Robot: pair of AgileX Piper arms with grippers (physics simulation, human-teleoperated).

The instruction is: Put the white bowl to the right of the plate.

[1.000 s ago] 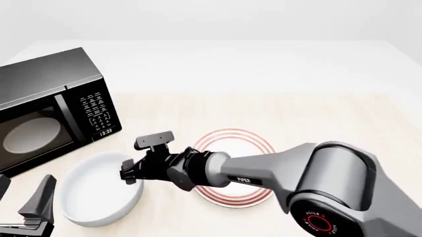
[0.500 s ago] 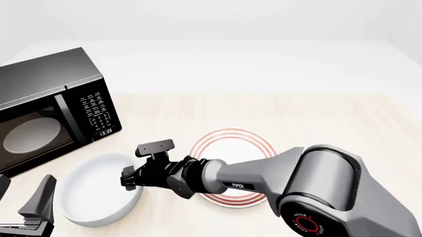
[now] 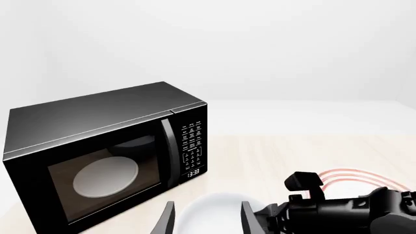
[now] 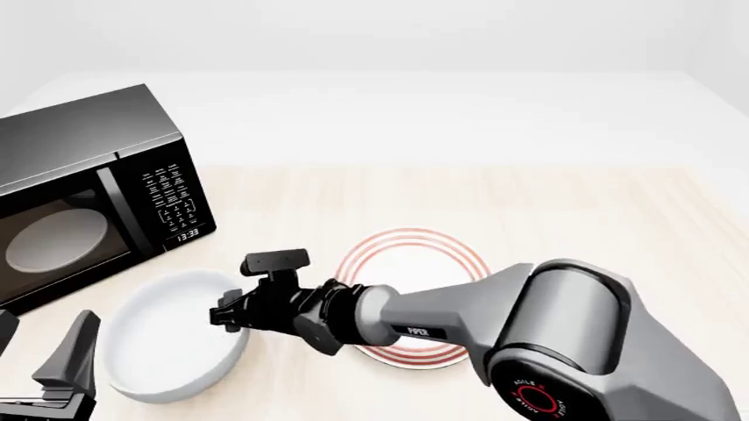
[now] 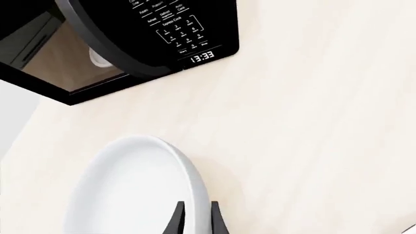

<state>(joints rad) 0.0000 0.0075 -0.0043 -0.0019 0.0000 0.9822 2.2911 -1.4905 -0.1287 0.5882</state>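
The white bowl (image 4: 164, 342) sits on the table at the front left, left of the plate (image 4: 412, 250), which is flat with red rings and partly covered by my right arm. My right gripper (image 4: 230, 317) is at the bowl's right rim. In the right wrist view its fingers (image 5: 180, 220) straddle the bowl's rim (image 5: 188, 180) with a narrow gap, shut on it. My left gripper (image 4: 41, 355) is open and empty at the front left corner, just left of the bowl. In the left wrist view the bowl (image 3: 211, 209) shows between the left gripper's open fingers (image 3: 165, 222).
A black microwave (image 4: 94, 197) with a lit clock stands at the left, behind the bowl, door shut; it also shows in the left wrist view (image 3: 104, 156) and the right wrist view (image 5: 130, 39). Bare wooden table (image 4: 585, 228) lies right of the plate.
My right gripper has dropped slightly and settled onto the bowl's right rim. The bowl, the plate and the left arm have stayed put.
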